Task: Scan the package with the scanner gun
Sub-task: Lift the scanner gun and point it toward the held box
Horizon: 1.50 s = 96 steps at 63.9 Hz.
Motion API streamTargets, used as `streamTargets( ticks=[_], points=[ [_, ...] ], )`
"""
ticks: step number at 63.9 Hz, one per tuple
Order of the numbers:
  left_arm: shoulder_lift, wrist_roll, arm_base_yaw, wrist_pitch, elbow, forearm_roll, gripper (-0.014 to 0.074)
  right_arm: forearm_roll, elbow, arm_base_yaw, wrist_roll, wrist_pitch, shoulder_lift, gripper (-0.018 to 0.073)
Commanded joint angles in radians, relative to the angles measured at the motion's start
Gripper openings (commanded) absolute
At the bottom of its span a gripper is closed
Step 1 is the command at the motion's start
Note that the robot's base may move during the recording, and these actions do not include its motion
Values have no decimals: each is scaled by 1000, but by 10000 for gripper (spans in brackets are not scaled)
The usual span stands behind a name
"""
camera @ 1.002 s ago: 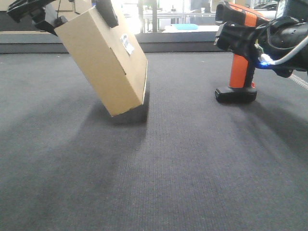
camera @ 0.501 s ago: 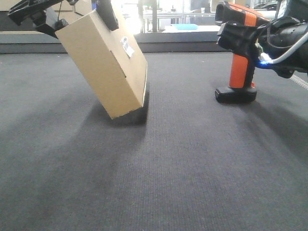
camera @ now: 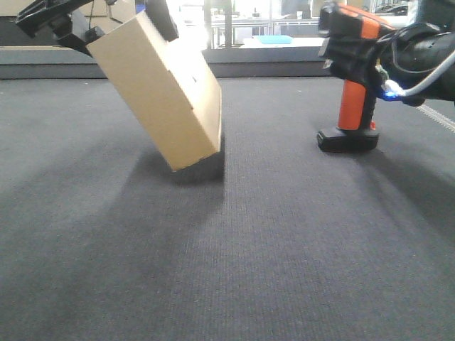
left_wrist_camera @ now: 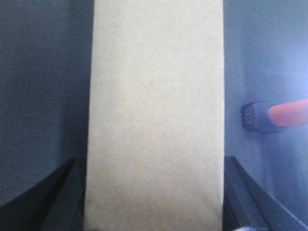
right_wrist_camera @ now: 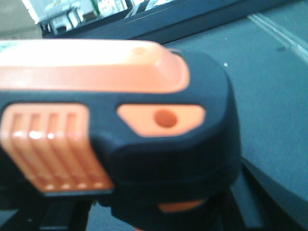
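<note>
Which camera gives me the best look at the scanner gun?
Front-facing: the whole scanner gun shows, head to foot, standing on the carpet. Right wrist gives only a blurred close-up of its head; left wrist catches just a sliver beside the package.

The dark grey carpet (camera: pixel 249 249) bears the scanner gun (camera: pixel 352 106), upright on its flat black foot.
</note>
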Motion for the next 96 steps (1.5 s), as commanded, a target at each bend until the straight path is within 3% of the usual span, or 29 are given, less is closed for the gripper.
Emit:
streamTargets(
  ticks=[1,13,25,62,72,79,85,90,96],
  points=[
    [-10,-4,3,-35,0,-55,-111,-4,-6,-2,-162,-37,-42,-167],
    [-10,-4,3,-38,0,-85,-111,6,-6,-2,-384,-37,-114,-167],
    [-8,-4,16,-46,0,-84,-111,81,-6,-2,-593,-4,-149,-167],
    [-6,-4,34,-7,0,-65,-111,89,-2,-6,-590,18,-244,-163],
    [-6,-4,60,22,0,-64,-111,49,5,-95,-490,82,-278,-166],
    [-6,-1,65,24,0,-60,-111,-112,35,-167,-247,71,-278,-166],
    [-6,-1,65,24,0,-51,-111,-246,78,-223,-18,-13,-268,-166],
    [-6,-1,65,24,0,-51,-111,-258,111,-247,78,-105,-248,-166],
    [-6,-1,65,24,0,-51,-111,-258,154,-254,115,-180,-232,-166]
  ],
)
